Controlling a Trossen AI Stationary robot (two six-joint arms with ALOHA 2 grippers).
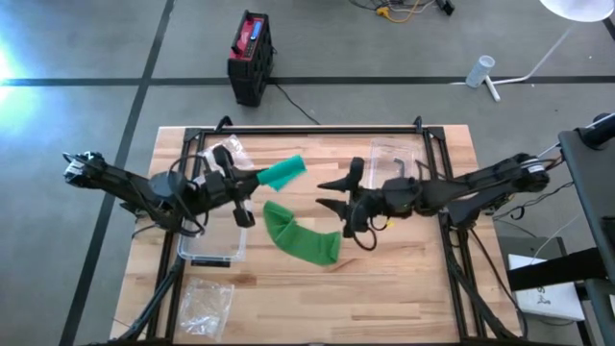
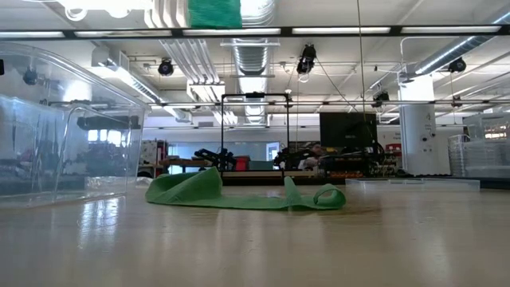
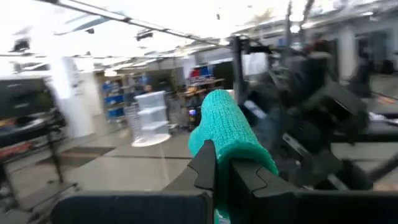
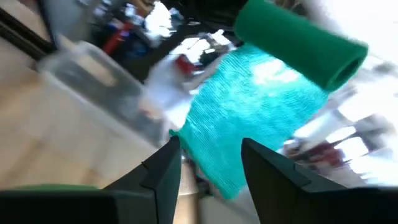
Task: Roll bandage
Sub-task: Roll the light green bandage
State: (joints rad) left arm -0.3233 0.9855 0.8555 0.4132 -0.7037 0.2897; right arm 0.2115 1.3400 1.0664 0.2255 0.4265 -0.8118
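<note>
1. Left end effector (image 1: pixel 258 178): closed on the rolled part of the green bandage (image 1: pixel 282 173), held above the desk (image 1: pixel 404 279). In the left wrist view the roll (image 3: pixel 227 134) stands pinched between the two dark fingers (image 3: pixel 205 163).

2. Unrolled tail (image 1: pixel 300 234): it hangs slack in the air from the lifted roll. The low view shows a separate green cloth on the desk as a flat heap (image 2: pixel 239 194) with a small loop at one end.

3. Right end effector (image 1: pixel 333 192): jaws apart, holding nothing, just beside the roll and the tail. In the right wrist view its fingers (image 4: pixel 163 167) frame the bandage (image 4: pixel 261 112) without touching it.

4. Clear container (image 1: pixel 213 246): rests on the desk beneath the left arm; a plastic bag (image 1: pixel 206 301) lies nearer the desk's front edge.

5. Risks, as judged:
   - With only one end effector gripping, the roll may loosen or twist, since nothing tensions the tail.
   - The hanging tail could wind on creased or skewed.
   - The right end effector, closing off-centre, may pinch a single layer and pull wraps off the roll.
</note>
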